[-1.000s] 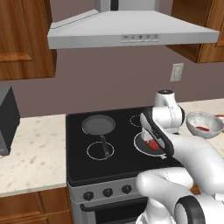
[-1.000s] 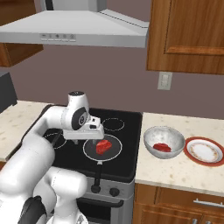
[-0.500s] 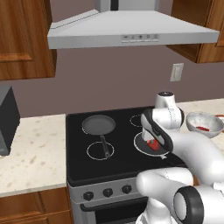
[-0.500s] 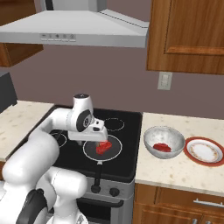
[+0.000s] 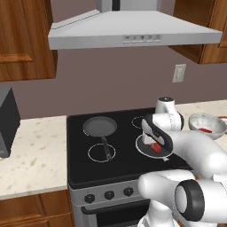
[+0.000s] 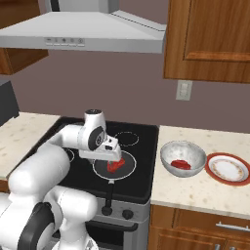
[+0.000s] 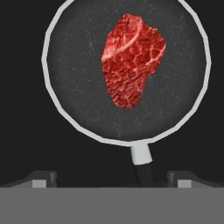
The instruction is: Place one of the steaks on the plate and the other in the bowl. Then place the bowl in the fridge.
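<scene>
**Gripper poised above the second steak**

The gripper (image 6: pixel 113 155) hangs over the front pan (image 7: pixel 61 100) on the stove (image 5: pixel 119 166), jaws spread to their widest and empty; in the hand view the steak in the pan (image 7: pixel 131 59) lies flat on the dark surface, a little off centre and away from the handle (image 7: pixel 142 164); the other steak (image 6: pixel 181 164) already sits in the bowl (image 6: pixel 171 154) on the counter, just beside the plate (image 6: pixel 229 169), which is bare; so this piece is presumably bound for the plate.

The meat looks thin, soft and limp, light to lift but likely slick; a pinch across its narrower width, near the middle, should hold best; taken by an end it would probably droop or slip, and the fingers must come down close to the pan floor to get around so flat a thing.

Against the earlier pictures, the hand has swung further in over the pan and settled more squarely above the meat; the steaks, the bowl, the plate and the back pan (image 5: pixel 99 126) lie where they were; the jaws are as wide as before.
</scene>
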Controlling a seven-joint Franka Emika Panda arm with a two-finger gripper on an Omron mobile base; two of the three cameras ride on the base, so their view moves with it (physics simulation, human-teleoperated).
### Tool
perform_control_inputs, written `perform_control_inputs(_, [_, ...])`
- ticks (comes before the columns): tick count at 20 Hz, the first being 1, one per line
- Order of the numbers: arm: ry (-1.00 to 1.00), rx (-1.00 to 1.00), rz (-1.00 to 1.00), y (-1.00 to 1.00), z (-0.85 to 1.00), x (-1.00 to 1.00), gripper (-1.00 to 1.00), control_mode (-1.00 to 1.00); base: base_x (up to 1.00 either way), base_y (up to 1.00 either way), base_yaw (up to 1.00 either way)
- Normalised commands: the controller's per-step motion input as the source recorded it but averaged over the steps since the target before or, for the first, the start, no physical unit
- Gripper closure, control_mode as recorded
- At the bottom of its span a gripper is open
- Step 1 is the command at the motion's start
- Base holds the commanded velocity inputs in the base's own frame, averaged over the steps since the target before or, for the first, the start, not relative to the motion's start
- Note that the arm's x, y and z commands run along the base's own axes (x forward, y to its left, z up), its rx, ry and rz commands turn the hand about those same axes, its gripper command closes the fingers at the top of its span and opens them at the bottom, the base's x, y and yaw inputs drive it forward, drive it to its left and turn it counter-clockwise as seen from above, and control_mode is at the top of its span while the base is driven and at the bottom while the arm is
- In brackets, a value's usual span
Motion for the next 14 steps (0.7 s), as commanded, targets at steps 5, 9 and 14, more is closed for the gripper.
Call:
perform_control_inputs(5, [0.0,0.0,0.0,0.0,-0.16,0.16,-1.0,-1.0,0.0,0.0,0.0])
perform_control_inputs(9, [0.0,0.0,0.0,0.0,-0.19,0.18,-1.0,-1.0,0.0,0.0,0.0])
perform_control_inputs(14, [0.0,0.0,0.0,-0.05,-0.16,0.22,-1.0,-1.0,0.0,0.0,0.0])
